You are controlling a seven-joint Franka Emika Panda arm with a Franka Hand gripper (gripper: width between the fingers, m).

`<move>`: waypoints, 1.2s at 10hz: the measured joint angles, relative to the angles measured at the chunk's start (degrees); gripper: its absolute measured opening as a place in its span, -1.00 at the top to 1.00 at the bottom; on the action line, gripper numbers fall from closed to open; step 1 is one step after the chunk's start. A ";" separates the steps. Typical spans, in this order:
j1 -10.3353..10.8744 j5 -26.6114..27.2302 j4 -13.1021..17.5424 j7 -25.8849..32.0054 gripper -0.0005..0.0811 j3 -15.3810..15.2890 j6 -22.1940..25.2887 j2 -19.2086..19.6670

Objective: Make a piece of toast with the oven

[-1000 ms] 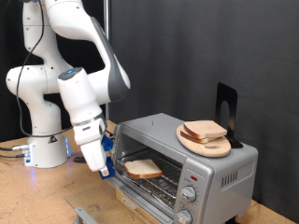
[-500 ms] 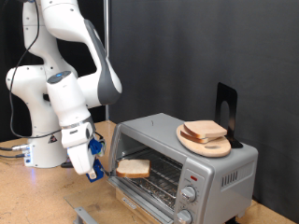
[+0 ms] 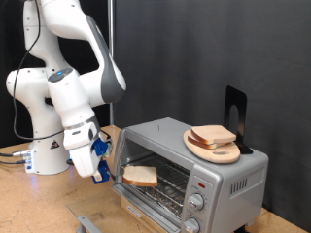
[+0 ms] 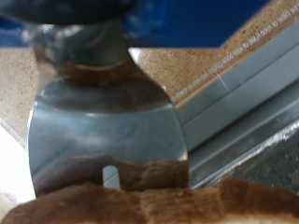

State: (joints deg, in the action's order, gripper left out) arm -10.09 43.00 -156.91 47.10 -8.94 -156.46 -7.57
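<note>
The silver oven [image 3: 222, 173] stands at the exterior view's right with its front open and its wire rack [image 3: 173, 190] showing. One piece of toast [image 3: 141, 176], pale with a tan crust, lies at the oven's mouth on a metal spatula blade [image 4: 103, 131]. In the wrist view the toast [image 4: 140, 203] covers the blade's far end. My gripper [image 3: 100, 163] hangs just to the exterior view's left of the oven opening, shut on the spatula's handle.
A round wooden board [image 3: 206, 149] rests on top of the oven with more bread slices [image 3: 214, 135] on it, in front of a black stand [image 3: 235, 109]. The robot's white base [image 3: 44, 155] is at the left, on a wooden tabletop [image 3: 39, 204].
The arm has swung to the exterior view's left and risen a little. The toast has slid with the spatula from deeper on the rack to the oven's mouth.
</note>
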 joint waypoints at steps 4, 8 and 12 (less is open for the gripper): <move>0.04 -5.99 1.53 -8.69 0.04 -1.23 1.18 -0.21; 0.60 -7.84 3.07 -15.77 0.04 -4.96 0.71 0.15; 0.41 -8.83 2.92 -15.89 0.04 -5.11 0.69 0.08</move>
State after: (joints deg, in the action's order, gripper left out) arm -9.69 34.18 -153.99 31.21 -14.05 -155.77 -7.50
